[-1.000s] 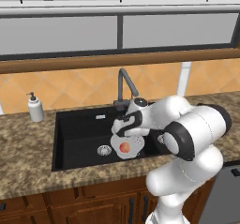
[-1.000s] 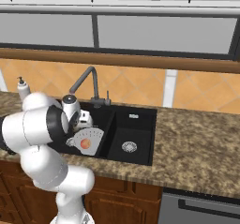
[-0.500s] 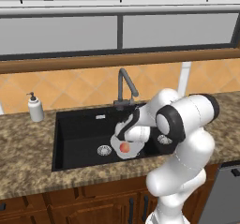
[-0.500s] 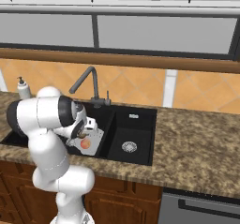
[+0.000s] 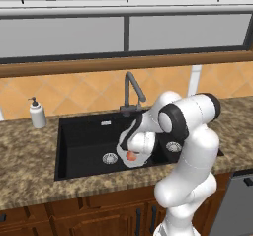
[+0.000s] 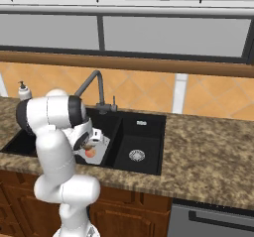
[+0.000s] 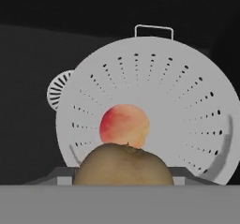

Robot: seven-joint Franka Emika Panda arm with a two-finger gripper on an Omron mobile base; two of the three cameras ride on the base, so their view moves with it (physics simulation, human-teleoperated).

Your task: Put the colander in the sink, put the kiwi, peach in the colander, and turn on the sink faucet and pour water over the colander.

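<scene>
- colander (image 7: 154, 110) already sits in the large basin of the sink (image 5: 84, 136), beside the drain
- peach (image 7: 124, 126) lies inside it
- gripper (image 5: 132, 148) holds the kiwi (image 7: 123, 164) just above the colander, not yet released
- sink faucet (image 5: 131, 89) looks untouched; no water seen

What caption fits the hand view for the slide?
Kiwi between the jaws, above the colander that already holds the peach, in the black sink.
</scene>
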